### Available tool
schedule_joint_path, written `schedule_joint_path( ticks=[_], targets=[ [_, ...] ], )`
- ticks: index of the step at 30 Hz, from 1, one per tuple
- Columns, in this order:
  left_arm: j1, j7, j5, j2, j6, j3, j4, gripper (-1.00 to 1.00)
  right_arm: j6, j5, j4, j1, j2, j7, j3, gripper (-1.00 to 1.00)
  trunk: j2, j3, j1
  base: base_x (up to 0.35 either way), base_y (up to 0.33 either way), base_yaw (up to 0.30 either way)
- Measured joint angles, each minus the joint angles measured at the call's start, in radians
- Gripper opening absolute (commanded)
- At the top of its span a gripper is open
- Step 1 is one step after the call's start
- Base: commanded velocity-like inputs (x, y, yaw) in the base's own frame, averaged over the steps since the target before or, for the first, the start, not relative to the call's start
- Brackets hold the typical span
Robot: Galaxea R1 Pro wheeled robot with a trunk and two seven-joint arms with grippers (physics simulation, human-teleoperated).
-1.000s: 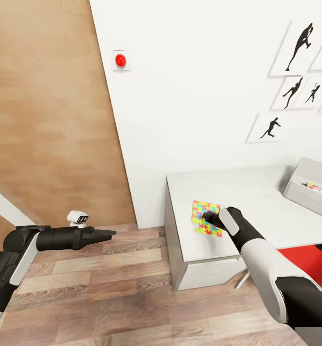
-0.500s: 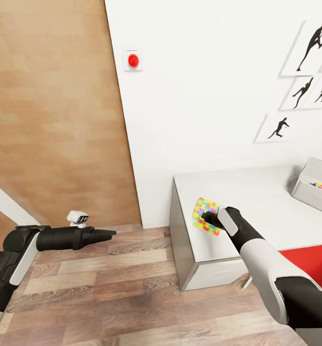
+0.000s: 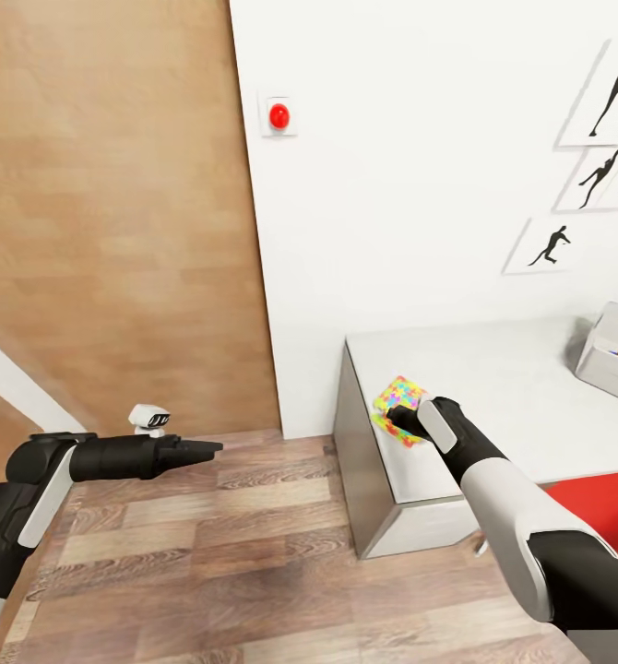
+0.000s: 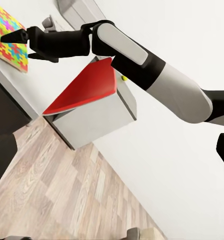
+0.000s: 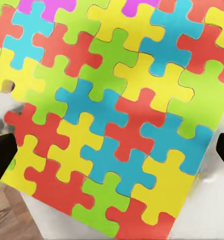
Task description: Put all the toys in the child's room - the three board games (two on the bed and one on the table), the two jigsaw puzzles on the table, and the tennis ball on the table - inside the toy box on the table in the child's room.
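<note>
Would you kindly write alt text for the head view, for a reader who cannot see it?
The right gripper reaches a multicoloured jigsaw puzzle near the corner of a light grey table. A grey toy box sits at the table's far right; the left gripper is held out over the wood floor.

Light grey table [image 3: 493,387] at right of head view, against white wall. Jigsaw puzzle [image 3: 397,408] at its near-left corner, tilted up. Toy box [image 3: 609,355] on top at right frame edge. Wood-plank floor [image 3: 207,553] below.
</note>
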Motion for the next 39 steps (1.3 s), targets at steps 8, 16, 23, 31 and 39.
schedule_joint_path(
  ticks=[8,16,23,31,39],
  targets=[
    [0.000,0.000,0.000,0.000,0.000,0.000,0.000,1.00,0.000,0.000,0.000,0.000,-0.001,0.000,0.000,1.00,0.000,0.000,0.000,0.000,0.122,0.000],
    [0.000,0.000,0.000,0.000,0.000,0.000,0.000,1.00,0.000,0.000,0.000,0.000,-0.001,0.000,0.000,1.00,0.000,0.000,0.000,0.000,0.154,0.000],
    [-0.001,0.000,0.000,0.000,0.000,0.000,0.000,1.00,0.000,0.000,0.000,0.000,-0.001,0.000,0.000,1.00,0.000,0.000,0.000,0.005,0.157,0.000],
    [0.000,0.000,-0.001,0.000,0.000,0.000,0.000,1.00,0.000,0.000,0.000,0.000,-0.001,0.000,0.000,1.00,0.000,0.000,0.000,0.049,0.087,0.000],
    [0.000,0.000,-0.001,0.000,0.000,-0.001,0.000,1.00,-0.001,0.000,0.000,0.000,-0.001,0.000,0.000,1.00,0.000,0.000,0.000,0.114,-0.017,0.000]
  ],
)
